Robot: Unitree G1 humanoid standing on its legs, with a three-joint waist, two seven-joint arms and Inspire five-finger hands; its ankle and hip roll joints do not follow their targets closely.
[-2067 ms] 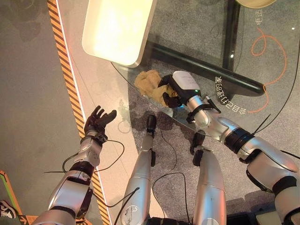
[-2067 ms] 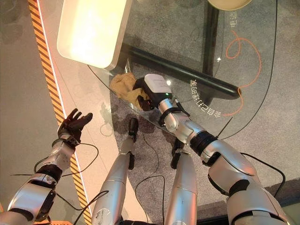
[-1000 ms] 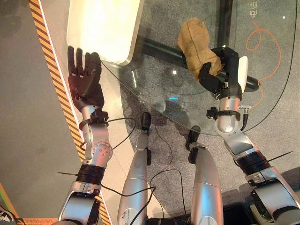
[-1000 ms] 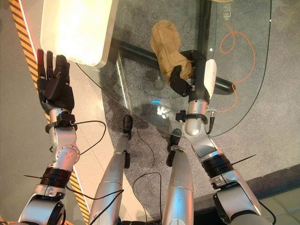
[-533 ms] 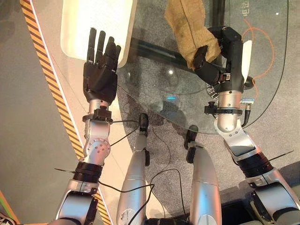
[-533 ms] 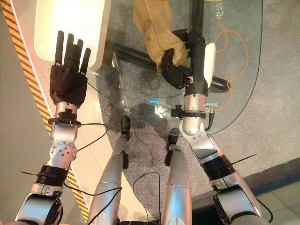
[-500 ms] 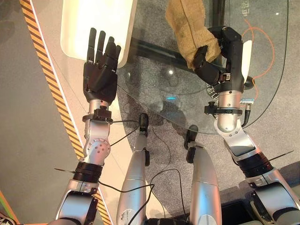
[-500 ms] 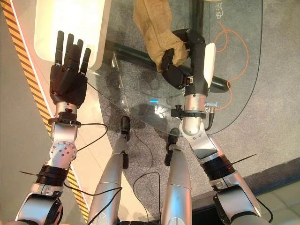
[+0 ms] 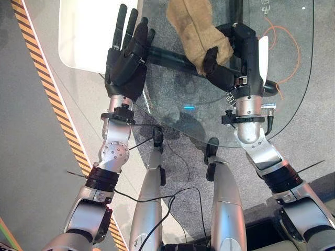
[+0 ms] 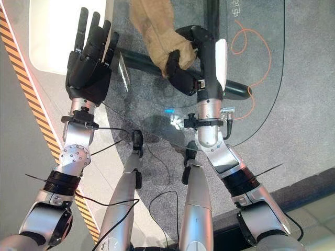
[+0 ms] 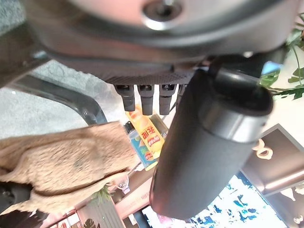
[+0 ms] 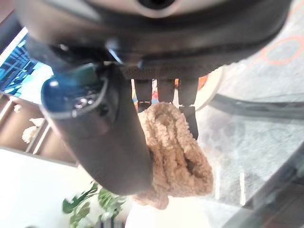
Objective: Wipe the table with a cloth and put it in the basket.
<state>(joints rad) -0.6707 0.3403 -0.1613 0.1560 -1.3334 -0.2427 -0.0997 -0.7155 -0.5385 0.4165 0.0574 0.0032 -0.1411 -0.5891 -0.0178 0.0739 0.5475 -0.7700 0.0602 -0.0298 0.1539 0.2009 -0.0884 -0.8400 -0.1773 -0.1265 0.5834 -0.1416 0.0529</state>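
Since the earlier pictures, the cloth (image 9: pixel 196 31) has been lifted from the near left edge of the table (image 9: pixel 172 99) into the air above the glass, and the left hand (image 9: pixel 127 57) has been raised from low beside the table up to its left edge. The cloth is being held by the right hand (image 9: pixel 230 60), with the fingers and thumb curled tight round its near end. The rest of the cloth is being stretched out past the fingers, over the glass. The left hand is being kept flat and wide, with straight fingers, and nothing is being held in it.

The wiping step is judged to be in hand. For it to be done well, the cloth is best pressed flat on the glass and dragged in long, even sweeps, so that no part is missed. The grip should be kept firm, so the cloth is not being dropped or bunched up under the palm.

A white tray (image 9: pixel 89 36) is lying at the far left, partly over the table's edge, close to the left hand. It could be bumped if the sweep is made that way. A dark bar (image 9: pixel 178 56) is being seen through the glass and an orange line is printed on it, so they are not in the way. A striped line (image 9: pixel 52 99) is running along the floor at the left.
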